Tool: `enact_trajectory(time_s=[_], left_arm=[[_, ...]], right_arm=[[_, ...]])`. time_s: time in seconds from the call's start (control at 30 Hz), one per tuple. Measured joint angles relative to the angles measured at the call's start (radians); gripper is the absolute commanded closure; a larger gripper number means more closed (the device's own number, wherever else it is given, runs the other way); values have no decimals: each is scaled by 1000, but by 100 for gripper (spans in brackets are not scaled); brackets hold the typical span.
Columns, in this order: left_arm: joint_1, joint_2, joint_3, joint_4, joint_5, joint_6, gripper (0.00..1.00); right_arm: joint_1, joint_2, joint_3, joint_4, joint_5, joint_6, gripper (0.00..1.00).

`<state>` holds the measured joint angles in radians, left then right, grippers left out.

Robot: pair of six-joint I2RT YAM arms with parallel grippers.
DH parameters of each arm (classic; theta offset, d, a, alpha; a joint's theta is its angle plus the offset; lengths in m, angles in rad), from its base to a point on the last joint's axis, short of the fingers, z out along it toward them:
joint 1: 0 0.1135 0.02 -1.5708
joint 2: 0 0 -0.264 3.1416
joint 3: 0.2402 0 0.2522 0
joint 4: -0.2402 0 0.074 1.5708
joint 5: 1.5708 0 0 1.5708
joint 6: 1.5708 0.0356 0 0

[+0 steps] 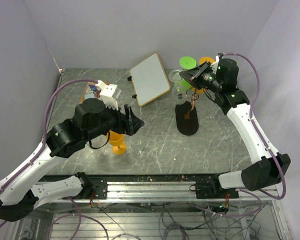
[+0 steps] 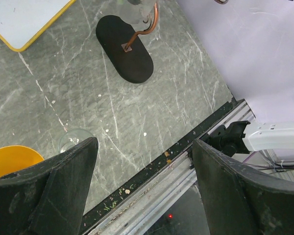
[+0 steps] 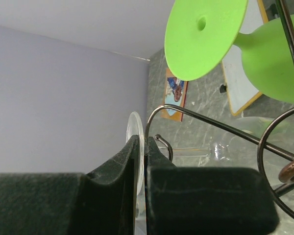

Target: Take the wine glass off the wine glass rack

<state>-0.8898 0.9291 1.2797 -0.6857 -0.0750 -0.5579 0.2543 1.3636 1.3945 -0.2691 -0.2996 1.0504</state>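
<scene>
The wine glass rack (image 1: 191, 102) stands on its black oval base (image 1: 187, 120) right of centre, with green (image 1: 188, 62), orange (image 1: 206, 60) and clear glasses hanging on its wire arms. My right gripper (image 1: 191, 76) is up at the rack, shut on the flat foot (image 3: 135, 128) of the clear wine glass (image 1: 179, 94), right beside a wire arm (image 3: 210, 125). My left gripper (image 1: 133, 120) is open and empty left of the rack. The left wrist view shows the rack base (image 2: 125, 49) and its copper stem (image 2: 143, 30).
An orange glass (image 1: 118, 143) and a clear glass (image 2: 73, 139) stand on the table under the left arm. A yellow-framed whiteboard (image 1: 150, 79) lies at the back centre, with a picture card (image 1: 92, 90) at the back left. A metal rail (image 1: 155, 187) runs along the near edge.
</scene>
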Motion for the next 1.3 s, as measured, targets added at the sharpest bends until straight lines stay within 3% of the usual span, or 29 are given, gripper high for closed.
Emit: enact_trajectory(time_s=[0.8,1.3], left_arm=[[0,-7,0,-1,0,-4,11],[0,-15,0,-3,0,-11,11]], right_arm=[[-1,47,40,62,4,211,100],[-1,43,70,-35,200,291,100]])
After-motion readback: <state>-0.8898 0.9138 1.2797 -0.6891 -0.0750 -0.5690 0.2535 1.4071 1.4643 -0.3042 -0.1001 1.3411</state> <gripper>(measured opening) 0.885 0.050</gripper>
